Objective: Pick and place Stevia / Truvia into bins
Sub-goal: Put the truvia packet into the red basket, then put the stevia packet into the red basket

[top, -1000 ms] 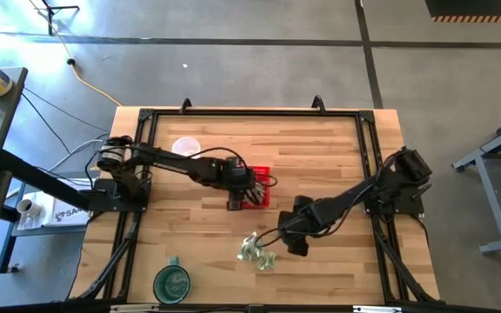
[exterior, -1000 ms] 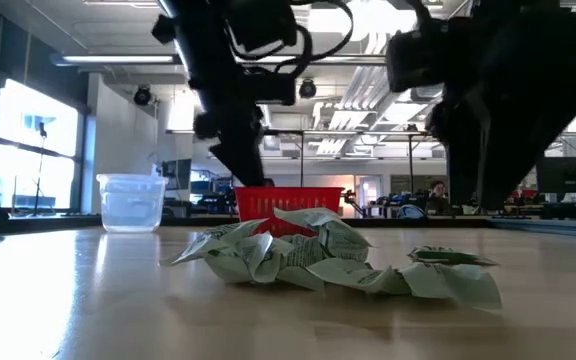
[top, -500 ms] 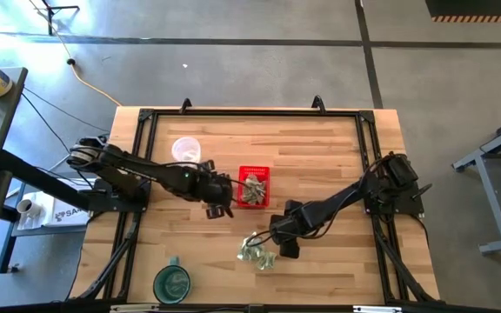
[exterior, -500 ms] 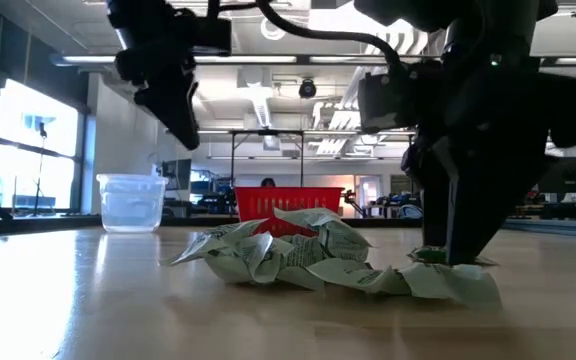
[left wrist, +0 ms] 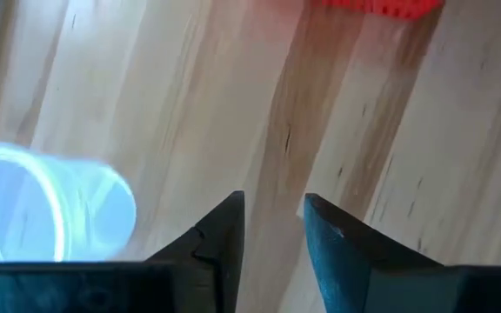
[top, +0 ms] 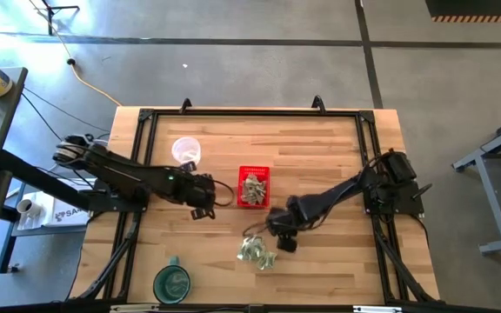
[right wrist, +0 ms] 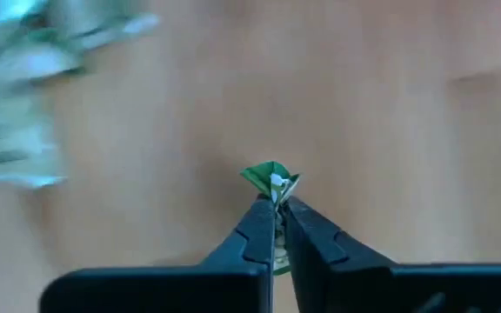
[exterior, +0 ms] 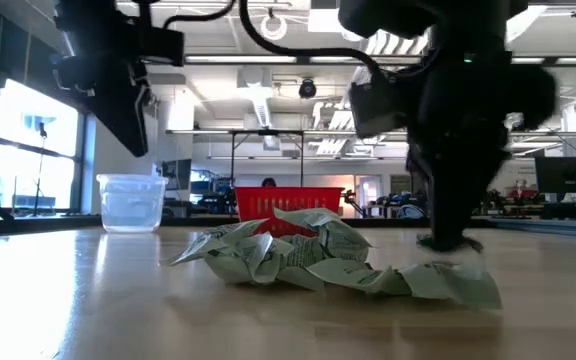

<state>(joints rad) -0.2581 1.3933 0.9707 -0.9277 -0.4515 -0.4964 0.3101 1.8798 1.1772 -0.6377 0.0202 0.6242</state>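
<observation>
since a second ago the left gripper (top: 202, 211) has pulled left off the red basket (top: 253, 187), fingers (left wrist: 224, 235) released, while the right gripper (top: 278, 242) pinches one sachet low (right wrist: 270, 180) beside the worktop pile (top: 256, 252).

two dark jointed arms, black cables along them.
</observation>
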